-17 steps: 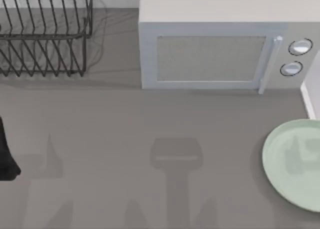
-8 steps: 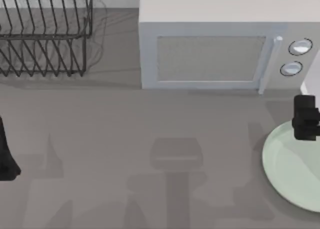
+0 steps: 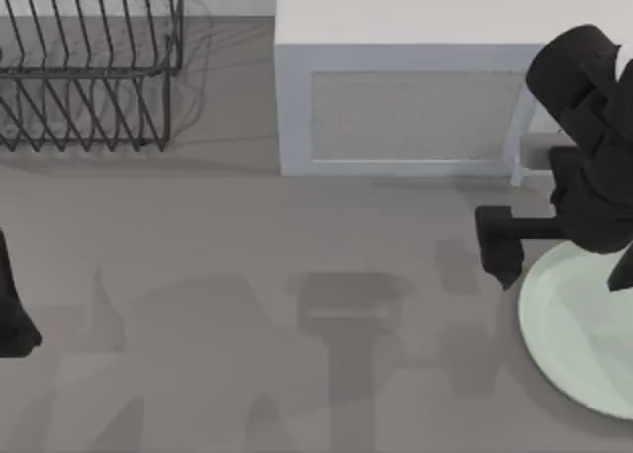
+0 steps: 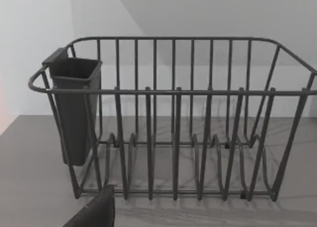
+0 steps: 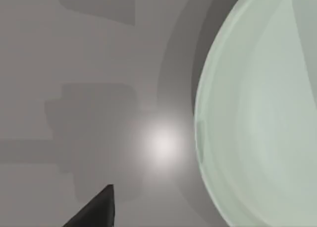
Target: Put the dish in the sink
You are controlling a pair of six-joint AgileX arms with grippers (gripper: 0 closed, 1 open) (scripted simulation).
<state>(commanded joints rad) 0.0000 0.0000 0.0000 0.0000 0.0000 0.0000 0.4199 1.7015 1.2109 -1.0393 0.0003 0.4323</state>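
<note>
The dish [image 3: 584, 339] is a pale mint-green plate lying flat on the table at the right edge, in front of the microwave. My right arm reaches in from the right over the microwave's right end. Its gripper [image 3: 499, 255] hangs over the dish's left rim, one finger above the bare table and the other above the dish, not touching the plate. In the right wrist view the dish [image 5: 262, 113] lies to one side, with grey table beside it. The sink is hidden behind the right arm. My left gripper [image 3: 10, 310] stays parked at the table's left edge.
A grey-white microwave [image 3: 406, 97] stands at the back, right of centre. A dark wire dish rack [image 3: 84, 67] with a cutlery cup [image 4: 74, 108] stands at the back left. Open grey table lies between the left arm and the dish.
My right arm has swung in from the right edge, now covering the microwave's knobs. Its gripper moved left across the dish's back rim to above its left rim. The dish and left arm stayed put.
</note>
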